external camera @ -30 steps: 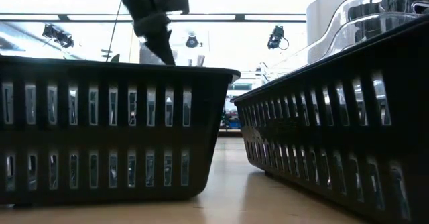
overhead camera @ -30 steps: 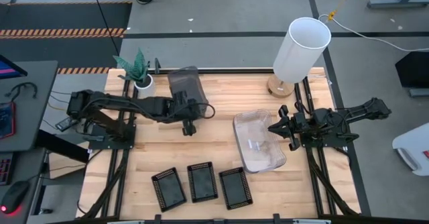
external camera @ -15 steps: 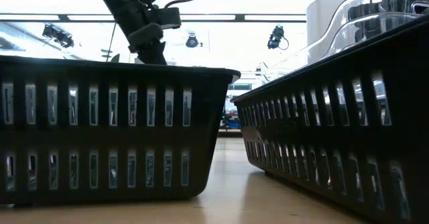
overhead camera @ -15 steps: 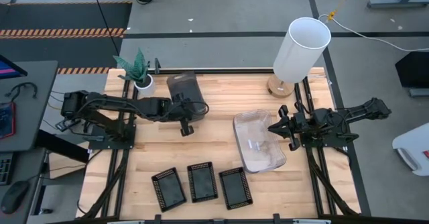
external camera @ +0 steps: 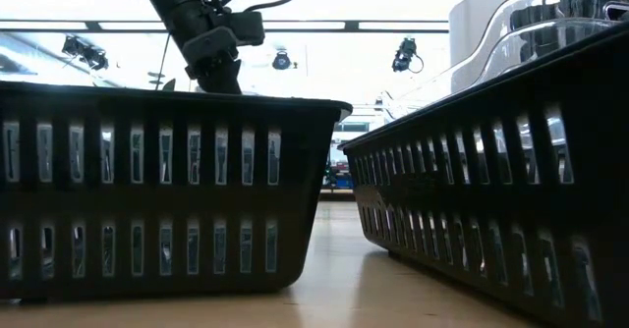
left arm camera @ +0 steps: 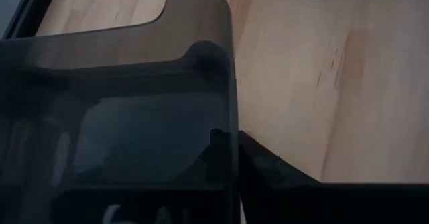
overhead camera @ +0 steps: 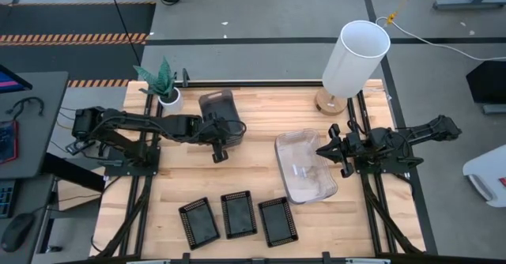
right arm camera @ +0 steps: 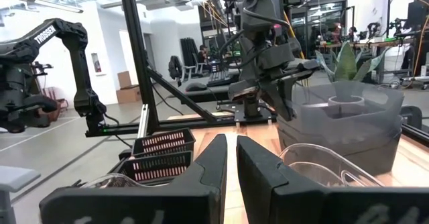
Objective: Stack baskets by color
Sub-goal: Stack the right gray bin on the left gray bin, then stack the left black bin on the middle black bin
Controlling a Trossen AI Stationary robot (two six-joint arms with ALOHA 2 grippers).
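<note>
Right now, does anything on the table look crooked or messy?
Nothing is spilled or broken. Two things sit a bit askew: the leftmost black basket is turned at an angle to its two neighbours, and the clear baskets lie slanted on the table.

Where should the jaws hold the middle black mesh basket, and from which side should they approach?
Grip one long rim wall of the middle black basket from above. It sits open side up, close between two others, so a side approach looks blocked.
</note>
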